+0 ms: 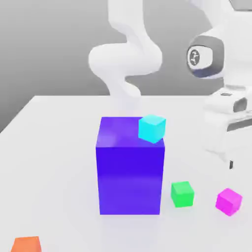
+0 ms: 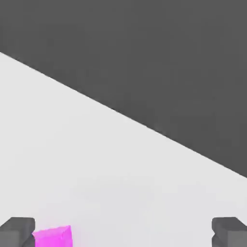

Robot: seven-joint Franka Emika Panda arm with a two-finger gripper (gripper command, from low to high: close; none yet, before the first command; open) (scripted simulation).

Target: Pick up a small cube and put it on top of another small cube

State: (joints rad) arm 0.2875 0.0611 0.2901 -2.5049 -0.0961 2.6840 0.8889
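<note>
Top cube [image 1: 152, 129] on block [image 1: 130, 179], inner cube [image 1: 182, 194] and outer cube [image 1: 229, 202] to the exterior view's right

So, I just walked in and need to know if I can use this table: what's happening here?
A robot arm's gripper hangs open above the table, holding nothing, near the magenta cube. That cube is off to the exterior view's right, next to the green cube. The cyan cube appears by the big blue block's top. No stack of small cubes yet.

White matte tabletop [image 1: 59, 172]. On it: tall blue-violet glossy block [image 1: 130, 179]; just beside, small green cube [image 1: 182, 194]; then small magenta-pink cube [image 1: 229, 202]; orange cube [image 1: 26, 244], nearest edge of exterior view's left.
</note>
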